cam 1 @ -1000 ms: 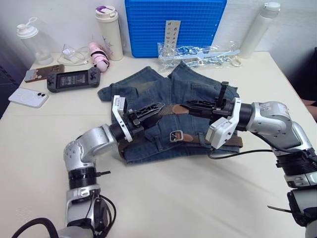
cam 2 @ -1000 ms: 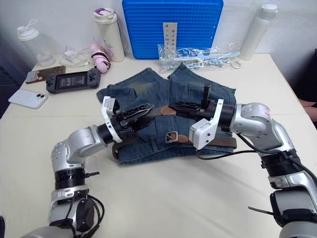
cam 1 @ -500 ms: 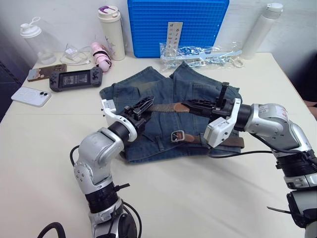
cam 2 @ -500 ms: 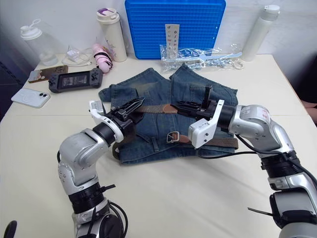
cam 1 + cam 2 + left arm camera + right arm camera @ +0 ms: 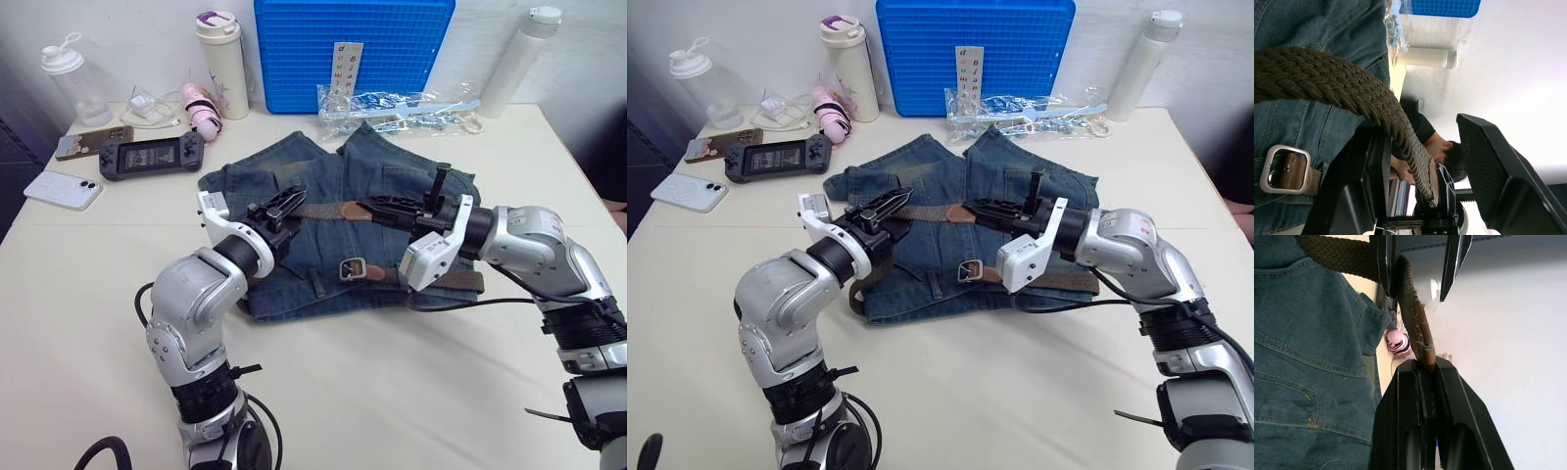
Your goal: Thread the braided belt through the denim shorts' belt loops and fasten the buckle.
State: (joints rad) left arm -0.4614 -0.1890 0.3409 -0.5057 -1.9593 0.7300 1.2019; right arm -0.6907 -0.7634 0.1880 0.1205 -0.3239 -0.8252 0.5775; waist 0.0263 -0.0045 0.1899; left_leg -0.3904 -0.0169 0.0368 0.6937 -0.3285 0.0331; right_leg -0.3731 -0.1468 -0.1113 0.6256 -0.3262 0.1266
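Eye views: head-mounted stereo pair, looking forward and down over table (image 5: 411,392); denim shorts (image 5: 333,191) mid-frame, blue crate (image 5: 353,44) beyond. Both share the same scene, slightly offset sideways.
Left wrist view: very near braided belt (image 5: 1342,88), facing along it across shorts; buckle (image 5: 1283,169) close by.
Right wrist view: very near belt's leather tip, shorts just beside.
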